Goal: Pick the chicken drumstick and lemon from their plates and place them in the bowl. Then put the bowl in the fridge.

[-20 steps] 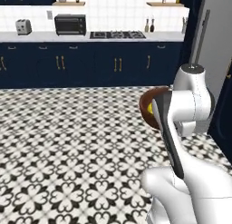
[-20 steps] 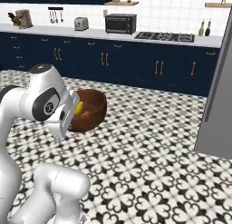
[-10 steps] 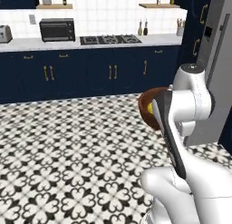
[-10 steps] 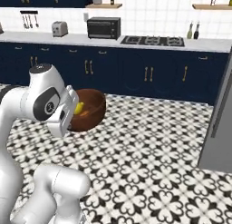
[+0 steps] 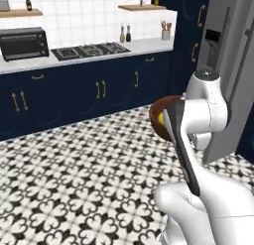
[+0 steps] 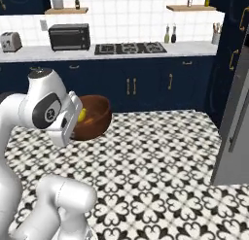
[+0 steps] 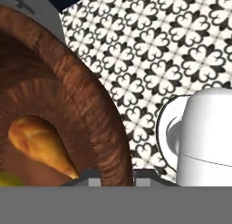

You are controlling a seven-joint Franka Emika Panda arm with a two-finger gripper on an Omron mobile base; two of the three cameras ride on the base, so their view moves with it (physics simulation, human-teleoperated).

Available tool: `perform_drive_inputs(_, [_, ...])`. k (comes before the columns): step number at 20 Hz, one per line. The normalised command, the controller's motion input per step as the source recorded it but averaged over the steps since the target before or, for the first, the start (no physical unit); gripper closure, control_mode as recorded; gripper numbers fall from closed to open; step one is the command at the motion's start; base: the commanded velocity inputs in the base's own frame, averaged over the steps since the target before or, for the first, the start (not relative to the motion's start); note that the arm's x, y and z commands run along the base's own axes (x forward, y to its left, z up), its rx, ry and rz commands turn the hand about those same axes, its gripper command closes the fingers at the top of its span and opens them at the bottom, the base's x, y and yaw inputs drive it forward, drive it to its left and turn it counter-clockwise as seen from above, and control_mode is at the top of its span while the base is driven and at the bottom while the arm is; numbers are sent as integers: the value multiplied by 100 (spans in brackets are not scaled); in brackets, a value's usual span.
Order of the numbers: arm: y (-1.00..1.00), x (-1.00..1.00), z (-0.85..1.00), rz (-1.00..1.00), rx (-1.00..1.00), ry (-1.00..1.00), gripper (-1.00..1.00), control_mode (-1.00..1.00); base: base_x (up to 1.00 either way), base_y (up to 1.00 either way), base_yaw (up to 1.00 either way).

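The bowl (image 6: 92,116), carrying the drumstick (image 7: 41,144) and lemon (image 6: 81,115), is held by its rim in closed fingers (image 7: 111,173) above the floor (image 6: 160,166), short of the fridge (image 5: 233,65); keep it level on approach.

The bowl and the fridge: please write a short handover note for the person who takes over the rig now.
Gripper: shut on the bowl's rim, carrying it above the patterned floor.
Bowl: held up beside the arm, in front of the navy cabinets.
Chicken drumstick and lemon: both inside the bowl.
Fridge: at the right, its grey door standing close to the arm.
Done: both foods are in the bowl, bowl lifted.
Left: put the bowl on a fridge shelf and release it.
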Motion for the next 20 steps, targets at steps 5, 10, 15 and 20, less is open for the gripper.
perform_drive_inputs(5, [0, 0, 0, 0, 0, 0, 100, 100, 100, 85, -60])
perform_drive_inputs(10, [0, 0, 0, 0, 0, 0, 100, 100, 100, 88, -61])
perform_drive_inputs(15, [0, 0, 0, 0, 0, 0, 100, 100, 100, 92, -60])
perform_drive_inputs(20, [0, 0, 0, 0, 0, 0, 100, 100, 100, 100, -57])
